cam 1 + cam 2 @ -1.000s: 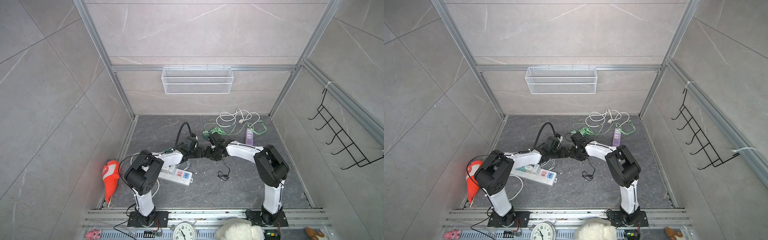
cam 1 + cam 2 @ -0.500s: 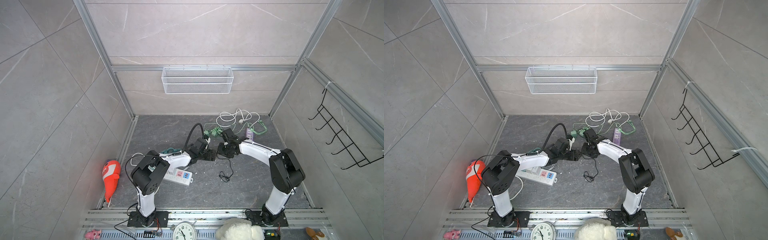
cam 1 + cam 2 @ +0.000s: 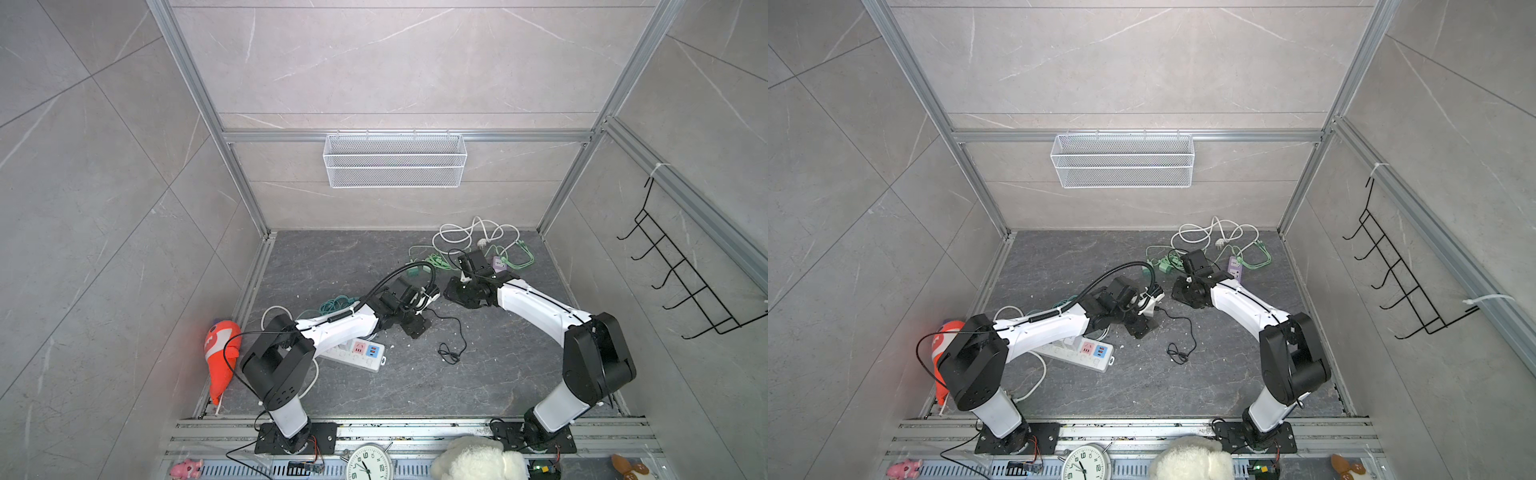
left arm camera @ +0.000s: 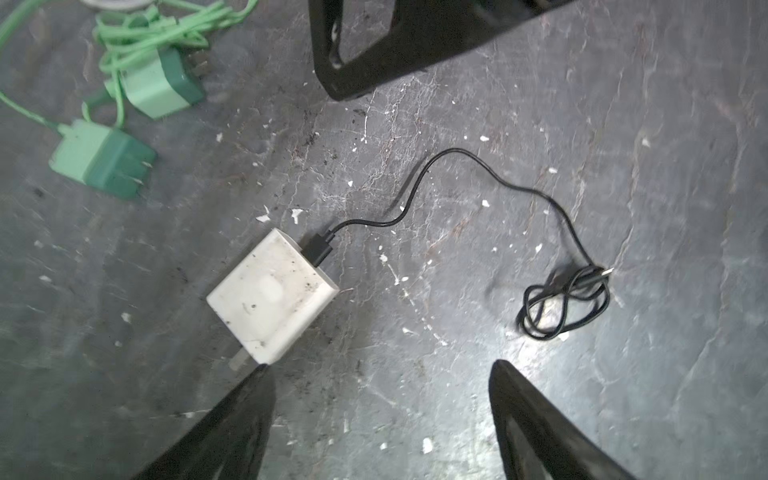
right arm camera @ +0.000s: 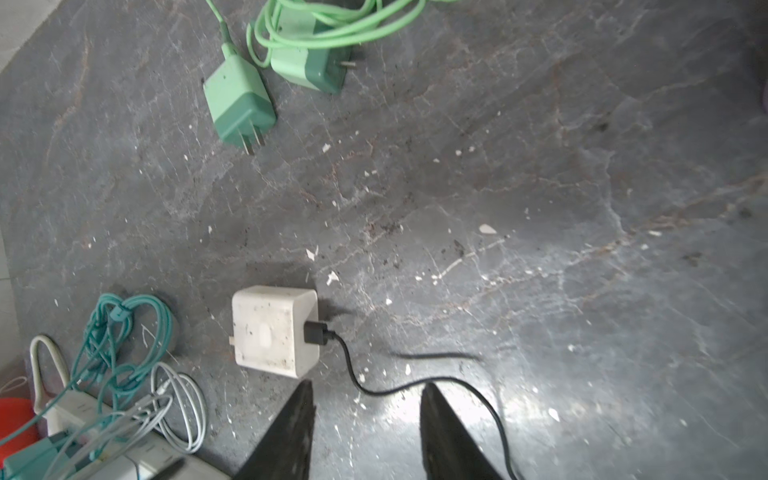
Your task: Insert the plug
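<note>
Step in hand, by our read: reaching for the plug, no grasp yet. The white square charger plug (image 4: 272,295) lies flat on the dark grey stone floor (image 4: 623,124), a thin black cable (image 4: 318,248) stuck in one side and its prongs poking out the opposite side.

The left gripper (image 4: 380,370) hovers with its jaws spread wide and nothing between them. One fingertip sits just beside the plug's prong-end corner; we can't tell if it touches.

The right gripper (image 5: 368,386) is close by with its jaws apart by a narrower gap, holding nothing. The cable only passes under it.

The white power strip with pink and blue sockets (image 3: 365,353) lies under the left arm, apart from the plug.

Next move, we judge:
- Shift the left gripper over so the plug body sits between the fingers.
- Pinch its flat sides and leave the prongs free.
- Lift it and line the prongs up with a strip socket.
</note>
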Tool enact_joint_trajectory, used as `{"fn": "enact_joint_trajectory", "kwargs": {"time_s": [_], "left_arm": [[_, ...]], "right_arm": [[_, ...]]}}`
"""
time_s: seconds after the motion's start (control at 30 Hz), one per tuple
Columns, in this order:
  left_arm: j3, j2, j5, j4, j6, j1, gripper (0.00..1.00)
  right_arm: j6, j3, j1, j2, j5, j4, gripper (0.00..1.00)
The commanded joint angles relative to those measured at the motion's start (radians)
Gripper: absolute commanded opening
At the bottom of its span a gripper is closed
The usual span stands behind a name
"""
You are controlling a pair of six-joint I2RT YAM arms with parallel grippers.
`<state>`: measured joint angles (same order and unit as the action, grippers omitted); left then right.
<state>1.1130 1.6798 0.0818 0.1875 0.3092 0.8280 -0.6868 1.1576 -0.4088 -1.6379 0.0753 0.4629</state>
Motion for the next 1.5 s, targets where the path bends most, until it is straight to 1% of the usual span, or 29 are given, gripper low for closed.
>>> {"fn": "enact_joint_trajectory", "kwargs": {"time_s": [0.0, 0.1, 0.13, 0.17, 0.27, 0.4, 0.53, 0.97, 1.2, 1.47], "left_arm": [[-0.012, -0.024, 0.006, 0.042, 0.366, -0.043, 0.85], [0.062, -0.004, 0.19, 0.145, 0.429, -0.135, 0.85], [0.08, 0.001, 0.278, 0.182, 0.473, -0.169, 0.84], [0.084, 0.006, 0.331, 0.18, 0.509, -0.19, 0.84], [0.092, 0.037, 0.381, 0.13, 0.593, -0.221, 0.84], [0.173, 0.118, 0.451, 0.203, 0.696, -0.23, 0.84], [0.227, 0.192, 0.468, 0.231, 0.741, -0.234, 0.83], [0.344, 0.348, 0.488, 0.25, 0.793, -0.257, 0.82], [0.439, 0.432, 0.459, 0.335, 0.815, -0.261, 0.82], [0.539, 0.491, 0.447, 0.448, 0.838, -0.259, 0.81]], "right_arm": [[0.042, -0.041, 0.004, 0.048, 0.013, 0.034, 0.45], [0.054, -0.077, 0.004, 0.078, 0.015, 0.027, 0.45], [0.059, -0.089, 0.004, 0.087, 0.017, 0.025, 0.45], [0.061, -0.101, 0.005, 0.095, 0.019, 0.019, 0.45], [0.067, -0.127, 0.005, 0.111, 0.028, 0.012, 0.45], [0.07, -0.145, 0.007, 0.123, 0.033, 0.003, 0.45], [0.072, -0.156, 0.009, 0.131, 0.037, -0.001, 0.45], [0.102, -0.173, 0.025, 0.182, 0.046, 0.023, 0.45], [0.106, -0.205, 0.04, 0.221, 0.055, 0.02, 0.45], [0.11, -0.231, 0.061, 0.259, 0.063, 0.022, 0.45]]}}
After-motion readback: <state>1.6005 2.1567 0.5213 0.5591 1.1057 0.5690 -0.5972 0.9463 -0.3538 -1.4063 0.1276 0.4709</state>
